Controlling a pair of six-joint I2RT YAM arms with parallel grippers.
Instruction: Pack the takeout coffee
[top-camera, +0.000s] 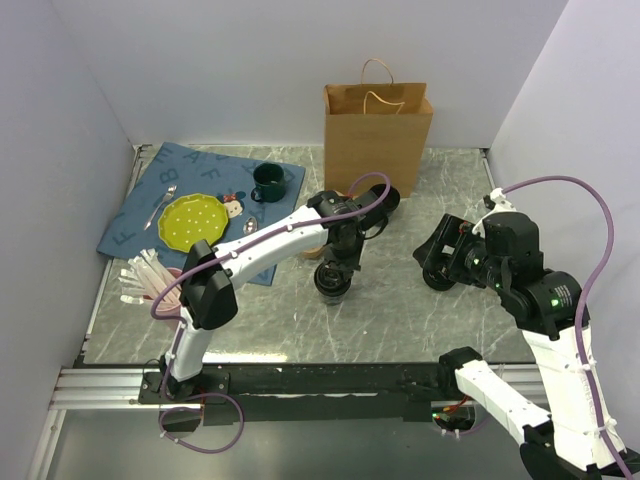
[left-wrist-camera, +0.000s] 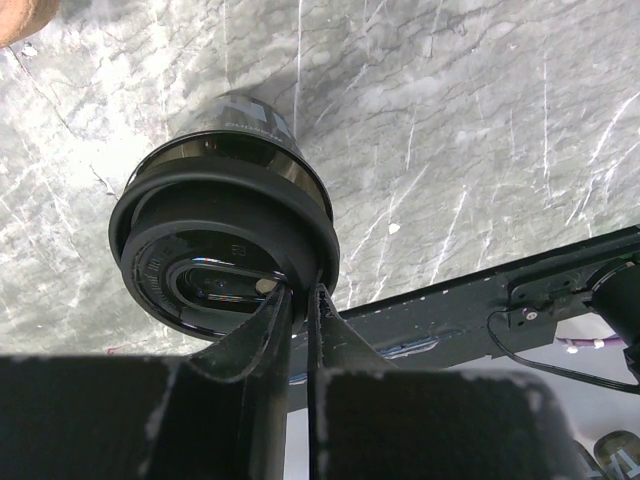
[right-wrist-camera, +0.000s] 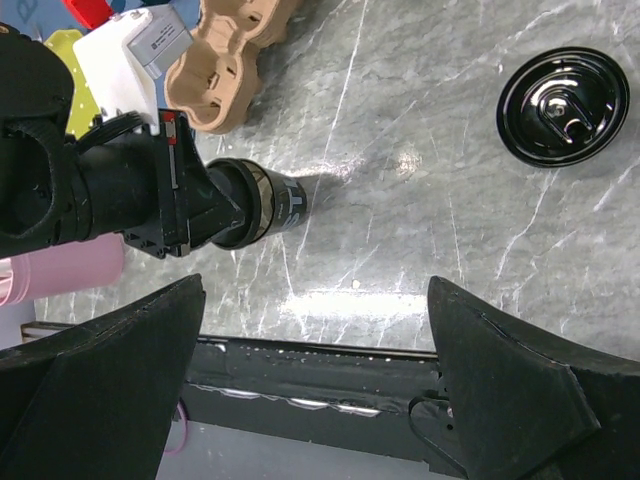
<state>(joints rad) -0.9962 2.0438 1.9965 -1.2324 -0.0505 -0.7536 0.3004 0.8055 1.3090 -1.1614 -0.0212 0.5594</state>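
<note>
The takeout coffee (top-camera: 333, 284), a small clear plastic cup with a dark label and a black plastic lid (left-wrist-camera: 215, 255), is at the middle of the marble table (top-camera: 400, 320). My left gripper (top-camera: 336, 266) reaches down over it. In the left wrist view its fingers (left-wrist-camera: 262, 335) are pinched on the near rim of the lid, one inside and one outside. I cannot tell whether the cup rests on the table or hangs just above it. The right wrist view shows the cup (right-wrist-camera: 278, 207) under the left gripper (right-wrist-camera: 150, 195). My right gripper (top-camera: 436, 262) is open and empty to the right of the cup.
A brown paper bag (top-camera: 377, 135) stands open at the back. A cardboard cup carrier (right-wrist-camera: 225, 55) lies behind the cup. A loose black lid (right-wrist-camera: 563, 105) lies on the table. On the left are a blue mat (top-camera: 150, 205) with a green plate (top-camera: 190, 222) and green mug (top-camera: 268, 183), and a pink cup of straws (top-camera: 150, 278).
</note>
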